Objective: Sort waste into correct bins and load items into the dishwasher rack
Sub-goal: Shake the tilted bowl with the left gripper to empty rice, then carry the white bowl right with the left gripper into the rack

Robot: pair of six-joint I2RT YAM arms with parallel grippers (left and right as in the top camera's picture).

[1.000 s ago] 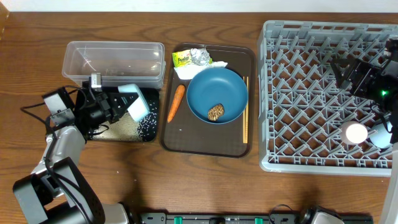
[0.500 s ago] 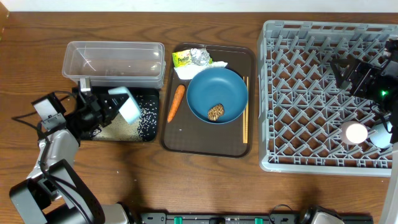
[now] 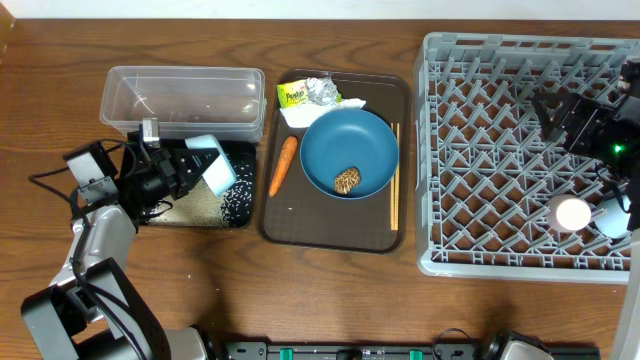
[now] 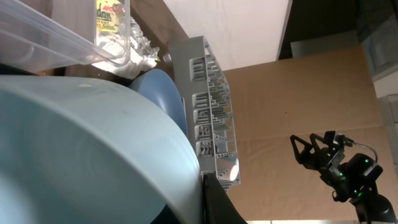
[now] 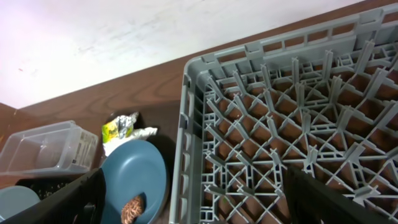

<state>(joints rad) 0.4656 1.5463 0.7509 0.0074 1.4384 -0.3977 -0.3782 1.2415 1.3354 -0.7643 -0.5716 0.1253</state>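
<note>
My left gripper (image 3: pixel 192 166) is shut on the light-blue cup (image 3: pixel 214 166), held tipped on its side over the black tray (image 3: pixel 165 212), where white rice grains (image 3: pixel 236 196) lie. The cup fills the lower left of the left wrist view (image 4: pixel 81 143). The clear tub (image 3: pixel 185 95) stands behind the tray. The blue plate (image 3: pixel 349 145) carries the brown lump (image 3: pixel 347 180). The carrot (image 3: pixel 283 165), chopsticks (image 3: pixel 394 190), wrapper (image 3: pixel 292 95), foil (image 3: pixel 321 90) and napkin (image 3: pixel 300 114) lie around it. My right gripper (image 3: pixel 572 112) is open and empty above the grey rack (image 3: pixel 500 150). The pink cup (image 3: pixel 572 213) sits in the rack.
The plate and the waste sit on a dark brown serving tray (image 3: pixel 300 225) between the bins and the rack. A pale object (image 3: pixel 610 218) beside the pink cup is partly hidden by my right arm. The right wrist view shows the rack (image 5: pixel 273 124) and the plate (image 5: pixel 134 168).
My left gripper with the cup drew back to the left half a second ago and has returned right to where it was. The right arm has not moved.
</note>
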